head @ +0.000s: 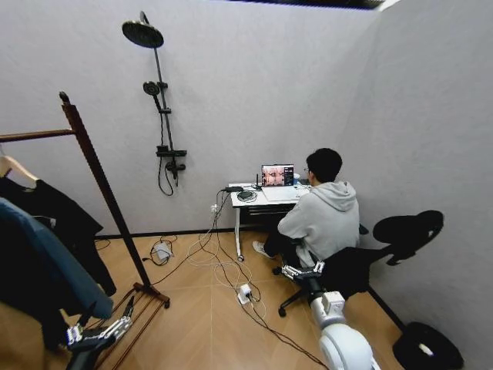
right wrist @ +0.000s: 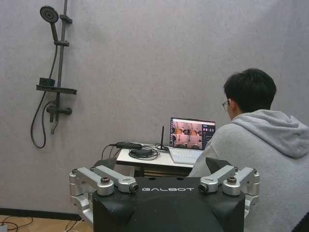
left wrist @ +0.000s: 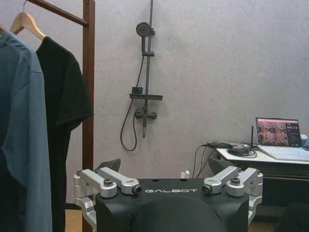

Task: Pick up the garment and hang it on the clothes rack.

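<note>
My left pincer (head: pixel 106 317) sits at the lower left of the head view, low beside the foot of the clothes rack (head: pixel 98 173), its two dark fingers spread apart with nothing between them. In the left wrist view the same pincer (left wrist: pixel 166 169) shows its black housing with the word "GALBOT" in pale letters, silver linkages on either side and both finger tips standing wide.

My right pincer (head: pixel 299 270) is at the lower middle-right of the head view, in front of a person seated on an office chair; whether its fingers are spread or pressed together I cannot tell there. In the right wrist view that pincer (right wrist: pixel 164 166) carries the same "GALBOT" lettering, and its dark tips stand well apart, holding nothing.

The garment (head: pixel 65 220), black, hangs from the rack's rail at the left edge of the head view on a light wooden hanger (head: pixel 15 168). A blue jacket (head: pixel 46 266) hangs in front of it, nearer the lower left corner. In the left wrist view the garment (left wrist: pixel 60 106) is at the upper left, beside the reddish-brown upright (left wrist: pixel 88 72), with the blue jacket (left wrist: pixel 21 135) against the left edge.

A black shower fitting (head: pixel 158 100) is mounted on the grey wall. A laptop (right wrist: pixel 190 140) stands open on a small white desk (right wrist: pixel 145 158); its screen writing is too small to read.
</note>
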Robot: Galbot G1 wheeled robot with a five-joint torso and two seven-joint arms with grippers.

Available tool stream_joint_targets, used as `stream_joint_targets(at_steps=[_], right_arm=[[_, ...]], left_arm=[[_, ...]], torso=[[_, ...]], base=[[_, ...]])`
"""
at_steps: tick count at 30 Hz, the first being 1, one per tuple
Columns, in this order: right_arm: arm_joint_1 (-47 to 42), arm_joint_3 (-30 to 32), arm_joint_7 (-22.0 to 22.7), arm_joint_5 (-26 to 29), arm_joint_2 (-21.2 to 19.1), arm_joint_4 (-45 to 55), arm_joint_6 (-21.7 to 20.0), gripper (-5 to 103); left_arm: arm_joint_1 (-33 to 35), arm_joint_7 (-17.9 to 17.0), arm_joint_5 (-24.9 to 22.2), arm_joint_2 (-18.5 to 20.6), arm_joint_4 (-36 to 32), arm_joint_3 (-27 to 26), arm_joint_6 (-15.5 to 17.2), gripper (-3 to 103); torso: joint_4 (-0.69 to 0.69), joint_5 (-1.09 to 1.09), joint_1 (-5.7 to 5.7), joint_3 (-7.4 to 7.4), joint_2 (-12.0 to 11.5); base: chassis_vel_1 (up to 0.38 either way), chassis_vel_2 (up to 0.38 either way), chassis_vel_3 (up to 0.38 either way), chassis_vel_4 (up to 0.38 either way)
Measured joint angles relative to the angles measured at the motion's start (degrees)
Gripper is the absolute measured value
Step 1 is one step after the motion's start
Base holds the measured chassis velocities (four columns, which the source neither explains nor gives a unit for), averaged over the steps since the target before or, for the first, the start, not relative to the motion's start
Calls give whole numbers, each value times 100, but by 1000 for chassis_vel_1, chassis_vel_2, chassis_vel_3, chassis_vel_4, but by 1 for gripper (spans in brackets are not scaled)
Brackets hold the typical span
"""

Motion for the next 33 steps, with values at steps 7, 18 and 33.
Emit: stream_joint_targets(at_steps=[7, 18, 33], right_arm=[[-2, -10, -10, -20, 3, -1, 13, 100], [44, -65, -30, -50, 21, -46, 14, 100], [53, -66, -44, -71, 61, -119, 36, 100]], left_arm=[[0, 0, 0, 0, 0, 0, 0, 100], [0, 0, 0, 0, 0, 0, 0, 100], [0, 0, 0, -1, 0, 0, 0, 100]], torso=[[0, 0, -1, 0, 0], [1, 0, 2, 1, 0], [0, 0, 1, 1, -1]], base=[[161, -137, -140, 161], [116, -105, -94, 115], [109, -108, -102, 107]])
